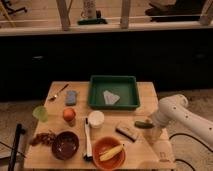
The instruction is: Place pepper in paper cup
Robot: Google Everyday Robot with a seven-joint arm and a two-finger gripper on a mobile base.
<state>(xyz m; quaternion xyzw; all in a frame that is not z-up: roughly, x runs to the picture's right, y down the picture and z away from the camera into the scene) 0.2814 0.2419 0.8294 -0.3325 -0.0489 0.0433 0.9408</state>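
Observation:
The pepper, slim and dark green, lies at the right side of the wooden table. The white paper cup stands upright near the table's middle, well to the left of the pepper. My gripper is at the end of the white arm, which comes in from the right. It sits right at the pepper's right end, low over the table. I cannot see whether it touches the pepper.
A green tray at the back holds a crumpled white thing. A small bar lies between cup and pepper. At the front are an orange bowl with a yellow banana-like item, a dark bowl and a white utensil. At the left are a light-green cup, an orange fruit and a blue sponge.

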